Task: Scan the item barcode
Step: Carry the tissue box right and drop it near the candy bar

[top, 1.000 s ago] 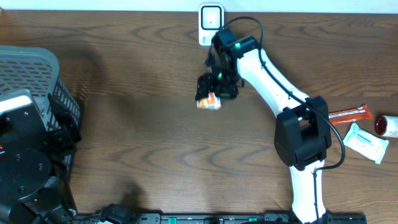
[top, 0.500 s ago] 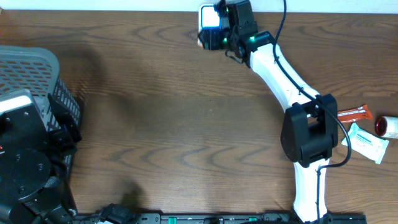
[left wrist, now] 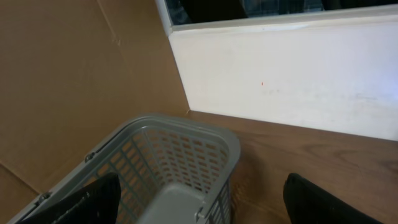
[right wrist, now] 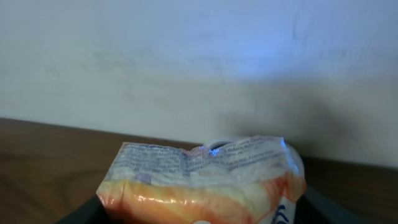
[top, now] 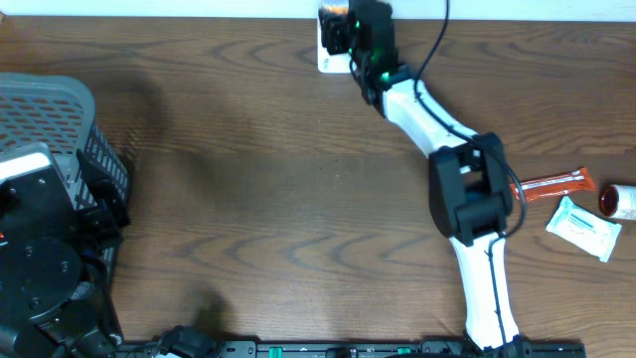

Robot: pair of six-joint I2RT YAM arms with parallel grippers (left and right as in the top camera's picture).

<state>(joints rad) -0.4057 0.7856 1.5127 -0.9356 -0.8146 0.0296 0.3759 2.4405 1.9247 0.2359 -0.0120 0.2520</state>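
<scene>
**One packet, held at the scanner**

One arm does the work here. The right fingers [right wrist: 339, 211] are closed about halfway onto an orange-and-white packet [right wrist: 202, 177], which sits across them with its long axis running left to right. The arm reaches to the far edge of the worktop [top: 298, 199], where the white scanner [top: 328, 58] stands against the wall [right wrist: 186, 56]. From overhead the wrist covers the packet and the top of the scanner.

The next move depends on which way the packet faces. In the right wrist view its crimped, fine-printed edge points away from the fingers toward the wall, and a bluish glow falls on the wall just above it (probably the scanner's light, though I cannot tell). No barcode can be made out on the side that shows. I judge the packet may need tilting or turning about its long axis until the code meets the scanner's window.

The left fingers [left wrist: 323, 202] are spread wide and hold nothing. They hang over the grey basket [left wrist: 186, 134] at the far left, well away from the scanner, so the right arm is the nearer one.
</scene>
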